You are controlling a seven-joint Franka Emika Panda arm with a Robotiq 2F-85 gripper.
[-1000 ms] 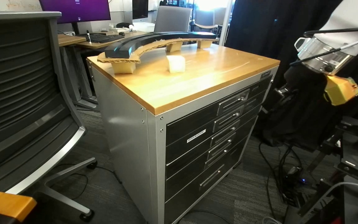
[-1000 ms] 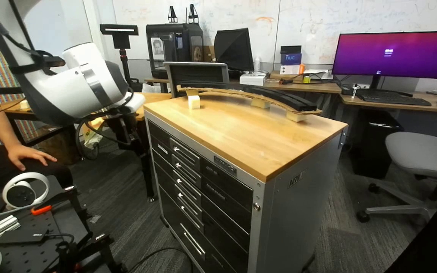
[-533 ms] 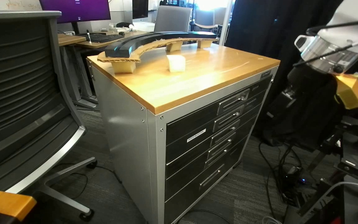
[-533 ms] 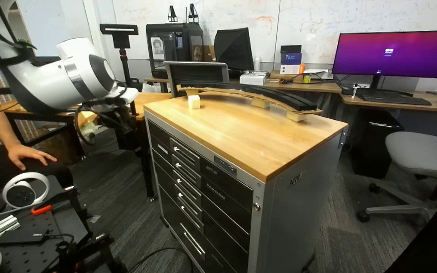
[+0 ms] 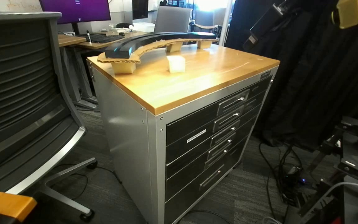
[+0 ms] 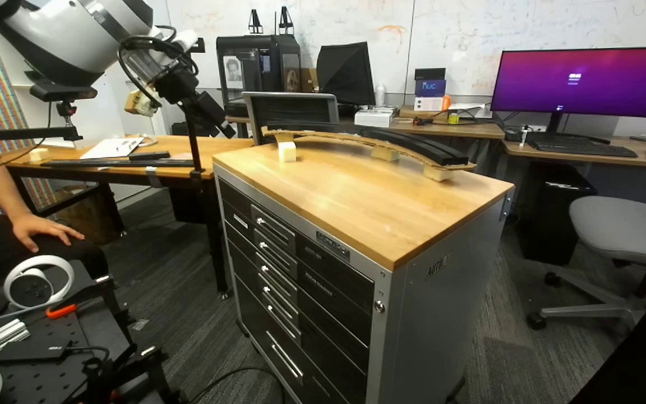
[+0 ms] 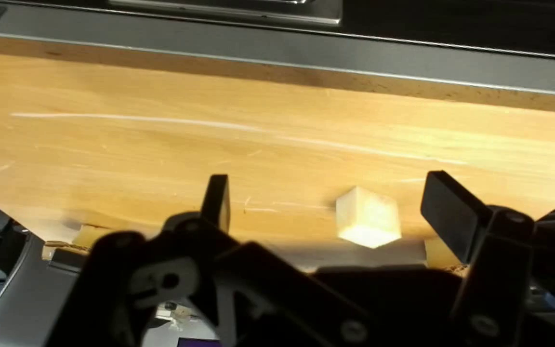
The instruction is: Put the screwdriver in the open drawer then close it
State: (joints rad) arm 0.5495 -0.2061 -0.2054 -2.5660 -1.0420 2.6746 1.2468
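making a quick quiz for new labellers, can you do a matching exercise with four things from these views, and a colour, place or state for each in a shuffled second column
Things:
1) robot's hand
2) top drawer
3) curved black piece
4) wide monitor

Matches:
A) resting on cardboard
B) lit up, mostly purple
C) open, jaws wide apart
D) pushed shut, flush with the drawers below

Right pairs:
1-C, robot's hand: open, jaws wide apart
2-D, top drawer: pushed shut
3-A, curved black piece: resting on cardboard
4-B, wide monitor: lit up, mostly purple
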